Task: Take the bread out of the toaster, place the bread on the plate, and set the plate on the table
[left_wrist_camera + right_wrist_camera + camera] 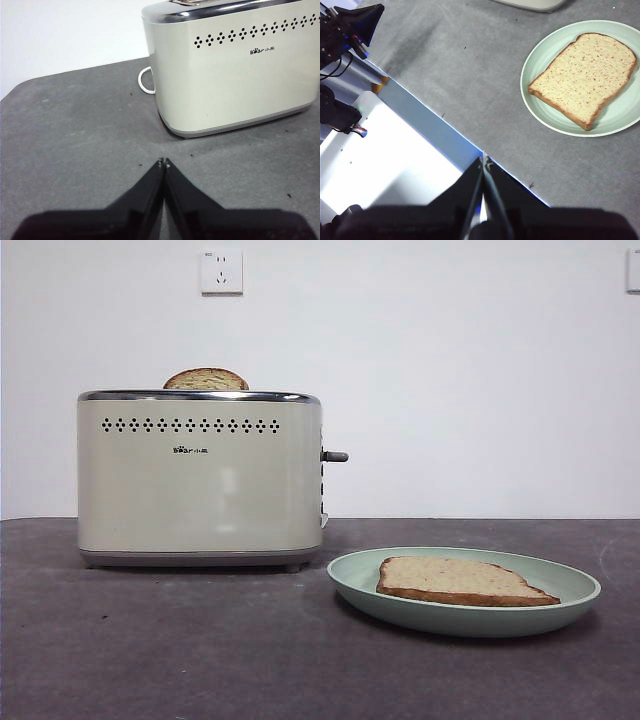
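Front view: the toaster (200, 478) stands left of centre on the table (180, 650), its grey lever (335, 456) sticking out to the right. A darker slice (206, 380) pokes its domed top out of the slot at the toaster's top. At lower right the plate (463, 591) sits flat on the table just beside the toaster's base, and the bread (460, 581) lies flat inside it. Behind is a plain white wall (480, 380) with a socket (221, 271) at upper centre-left. No arm shows in this view.

Left wrist view: the left gripper (163, 162) hovers low over bare table (75, 135) at bottom centre, jaws pressed together and holding nothing. The toaster (235, 75) fills the upper right, well apart from the jaw tips. A loop of white cord (145, 81) lies by its left side, toward the back. Dark crumbs dot the surface near the toaster's base.

Right wrist view: the right gripper (485, 161) hangs over the table's edge at bottom centre, jaws together and empty. The plate (585, 80) lies at upper right with the bread (583, 76) flat in it. Beyond the table edge (435, 120), at left, is a bright white surface (385, 165) and black equipment (345, 30) with cables in the upper left corner.
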Robot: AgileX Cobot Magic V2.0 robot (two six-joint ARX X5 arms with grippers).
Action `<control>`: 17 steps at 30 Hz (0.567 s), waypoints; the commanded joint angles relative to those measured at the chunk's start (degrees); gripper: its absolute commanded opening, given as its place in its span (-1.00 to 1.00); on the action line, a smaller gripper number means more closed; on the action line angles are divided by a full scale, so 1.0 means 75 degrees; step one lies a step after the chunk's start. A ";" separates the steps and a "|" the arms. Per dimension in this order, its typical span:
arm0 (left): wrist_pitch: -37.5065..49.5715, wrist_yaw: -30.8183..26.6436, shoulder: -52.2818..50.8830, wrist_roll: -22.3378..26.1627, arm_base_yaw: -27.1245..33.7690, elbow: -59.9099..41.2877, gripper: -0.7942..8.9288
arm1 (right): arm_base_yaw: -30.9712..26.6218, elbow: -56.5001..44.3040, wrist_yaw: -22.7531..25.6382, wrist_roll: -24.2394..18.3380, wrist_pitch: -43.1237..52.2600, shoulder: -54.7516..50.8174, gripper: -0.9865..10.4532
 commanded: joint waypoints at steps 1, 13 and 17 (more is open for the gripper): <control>0.0041 0.0017 -0.0020 -0.0157 -0.0023 -0.0096 -0.84 | 0.0017 -0.0064 0.0020 0.0041 0.0015 -0.0012 -0.82; 0.0041 0.0003 -0.0015 -0.0157 -0.0012 -0.0096 -0.84 | 0.0017 -0.0064 0.0020 0.0041 0.0015 -0.0012 -0.82; 0.0041 0.0003 -0.0015 -0.0157 -0.0012 -0.0096 -0.84 | 0.0017 -0.0064 0.0020 0.0032 0.0015 -0.0012 -0.82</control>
